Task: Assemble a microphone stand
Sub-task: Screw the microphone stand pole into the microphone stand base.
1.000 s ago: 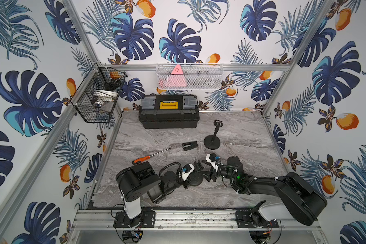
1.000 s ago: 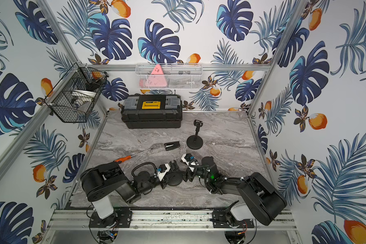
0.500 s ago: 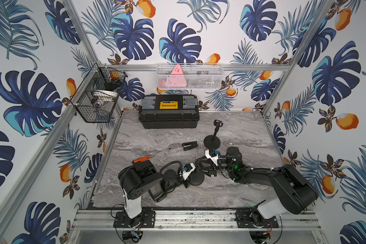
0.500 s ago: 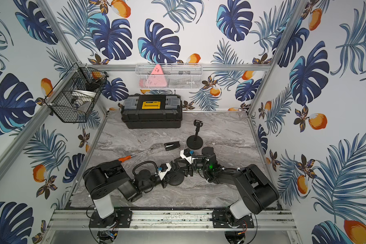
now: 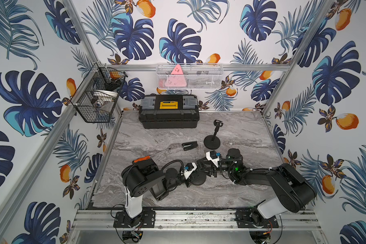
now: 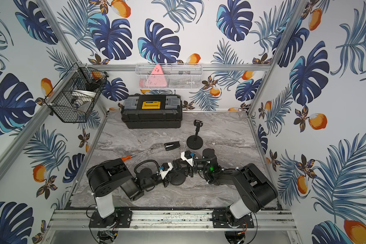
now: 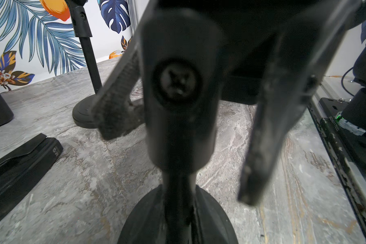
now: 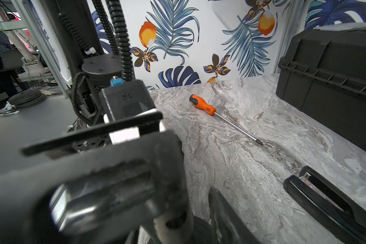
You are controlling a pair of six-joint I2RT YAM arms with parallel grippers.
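Pinching the near stand (image 7: 180, 126) low on its post with the left claw (image 5: 191, 179), pressed together. Straddling its screw head with the right claw (image 5: 206, 170), spread (one finger just beside it). Resting base-down on the bench (image 5: 241, 131), near the front.

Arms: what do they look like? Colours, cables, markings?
Left arm and right arm: black, white base links, white wrist camera housings with blue connectors. Corrugated black cable on the left; green light on the right. Black fingers, textured pads.
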